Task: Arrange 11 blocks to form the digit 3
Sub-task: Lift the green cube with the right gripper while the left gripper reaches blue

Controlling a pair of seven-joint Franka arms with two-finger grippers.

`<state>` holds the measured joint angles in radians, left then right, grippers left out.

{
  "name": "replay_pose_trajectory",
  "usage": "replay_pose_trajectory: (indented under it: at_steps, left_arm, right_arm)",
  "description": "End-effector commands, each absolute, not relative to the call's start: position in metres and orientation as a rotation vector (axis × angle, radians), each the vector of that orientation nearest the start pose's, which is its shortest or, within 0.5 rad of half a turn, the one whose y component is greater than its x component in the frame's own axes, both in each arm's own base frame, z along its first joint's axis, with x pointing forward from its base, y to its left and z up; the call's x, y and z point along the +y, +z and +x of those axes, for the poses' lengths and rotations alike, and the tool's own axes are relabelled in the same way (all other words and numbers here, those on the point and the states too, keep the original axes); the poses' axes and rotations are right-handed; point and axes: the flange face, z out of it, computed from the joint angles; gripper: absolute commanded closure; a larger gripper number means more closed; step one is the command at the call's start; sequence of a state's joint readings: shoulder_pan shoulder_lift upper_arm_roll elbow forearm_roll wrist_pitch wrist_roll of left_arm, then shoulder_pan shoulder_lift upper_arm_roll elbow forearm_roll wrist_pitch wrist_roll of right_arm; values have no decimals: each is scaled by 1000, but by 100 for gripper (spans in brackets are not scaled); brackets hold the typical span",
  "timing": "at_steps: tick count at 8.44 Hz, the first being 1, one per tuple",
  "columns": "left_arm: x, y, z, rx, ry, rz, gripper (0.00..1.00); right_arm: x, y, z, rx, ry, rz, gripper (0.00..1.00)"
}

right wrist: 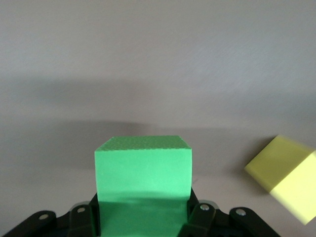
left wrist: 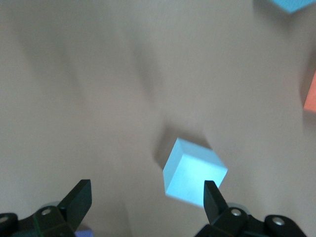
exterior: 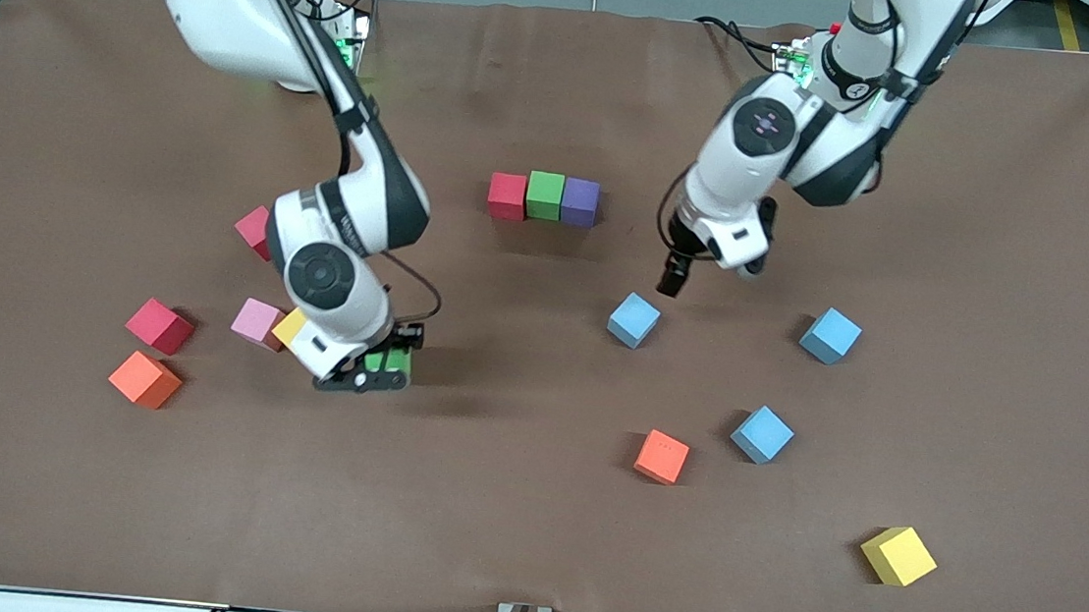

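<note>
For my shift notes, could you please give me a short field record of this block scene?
row placed: red block, green block, purple block, side by side and touching
right gripper: jaws shut on a second green block, well above the table beside a small yellow block
left gripper: jaws open, over a light blue block
loose blocks: the rest lie scattered, toward both ends of the table
digit 3: only its first row is laid
</note>
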<state>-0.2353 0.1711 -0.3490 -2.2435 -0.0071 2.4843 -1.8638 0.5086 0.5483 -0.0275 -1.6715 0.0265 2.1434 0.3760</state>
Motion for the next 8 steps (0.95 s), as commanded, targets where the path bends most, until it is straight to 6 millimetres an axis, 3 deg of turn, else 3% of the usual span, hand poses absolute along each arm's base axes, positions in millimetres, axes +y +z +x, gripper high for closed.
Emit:
replay_pose_trajectory:
  at_steps: [1,3,5,6,8]
  left_arm:
    - [-248,300,480,-1886,48,-2580,0]
    - [-169,287,504,-1791,42,-2586,0]
    - [-118,268,515,-1653,62,-2639,0]
    - [-95,248,518,-1564,47,-2636,0]
    - [-79,232,521,-1431,-1,-2649,0]
  right_arm:
    - [328,290,529,-63,97,-3119,75]
    - [371,280,471,55,86,-3125,75]
    - [401,261,423,103,67,-3123,75]
    - [408,252,408,89,41,-3111,75]
    - [412,238,385,95,49,-3120,75]
